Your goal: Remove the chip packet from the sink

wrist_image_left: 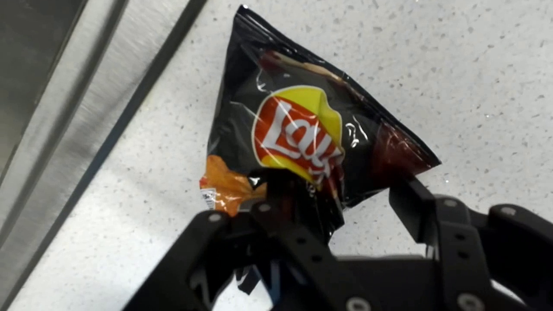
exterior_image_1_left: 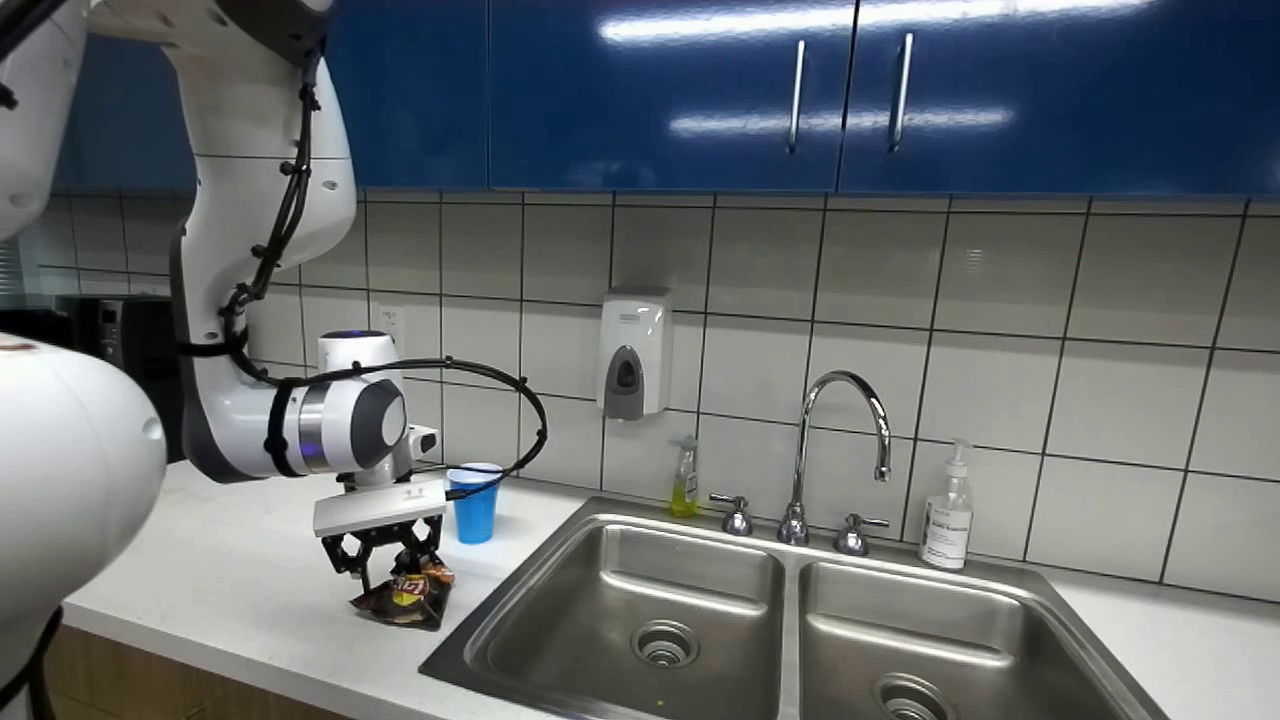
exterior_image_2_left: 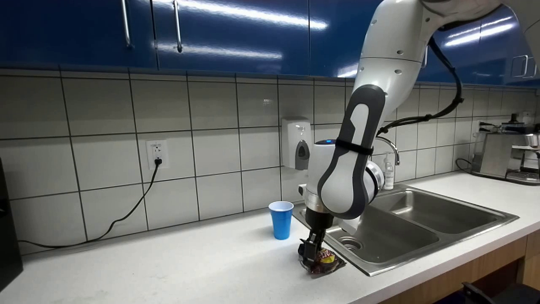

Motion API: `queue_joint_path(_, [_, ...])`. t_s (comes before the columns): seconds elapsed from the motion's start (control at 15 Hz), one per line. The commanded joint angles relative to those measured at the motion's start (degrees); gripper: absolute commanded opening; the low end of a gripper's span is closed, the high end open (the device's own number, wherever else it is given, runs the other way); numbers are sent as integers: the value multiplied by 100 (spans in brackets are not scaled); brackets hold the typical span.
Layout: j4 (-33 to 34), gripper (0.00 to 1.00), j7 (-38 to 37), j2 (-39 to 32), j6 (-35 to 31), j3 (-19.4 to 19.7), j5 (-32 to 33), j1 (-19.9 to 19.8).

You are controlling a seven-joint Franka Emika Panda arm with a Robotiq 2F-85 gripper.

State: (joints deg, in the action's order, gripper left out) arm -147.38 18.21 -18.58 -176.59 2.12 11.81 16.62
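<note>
Your Lay's chip packet lies on the speckled countertop beneath your gripper, whose jaws stand apart. Expect it light, slick and crushable; pinch its crumpled end gently. Beside the gripper is the double-bowl steel sink; near the gripper, toward the tiled wall, the blue cup.

We see a white, grey-speckled worktop with a stainless-steel double sink set into it. Near the sink's rim we find a Lay's chip packet lying on the surface, and farther back a blue plastic cup standing upright, apart from the packet. Along the back we follow a black power cord; a black appliance stands at one end, an espresso machine beyond the sink.
</note>
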Motion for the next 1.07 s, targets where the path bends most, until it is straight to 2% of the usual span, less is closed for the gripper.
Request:
queue_joint_path(0.0, [-45,95,-244,146,-21,-129,214,-210])
queue_joint_path(0.07, [-75,100,-215,192,-30,-214,173,-304])
queue_joint_path(0.6, [-365,100,-165,705,84,-750,-78,-976])
queue_joint_path(0.87, [-703,100,-405,1095,262,-919,-411,-1189])
queue_joint_path(1.0, [-890,100,-620,1306,309,-884,-592,-1194])
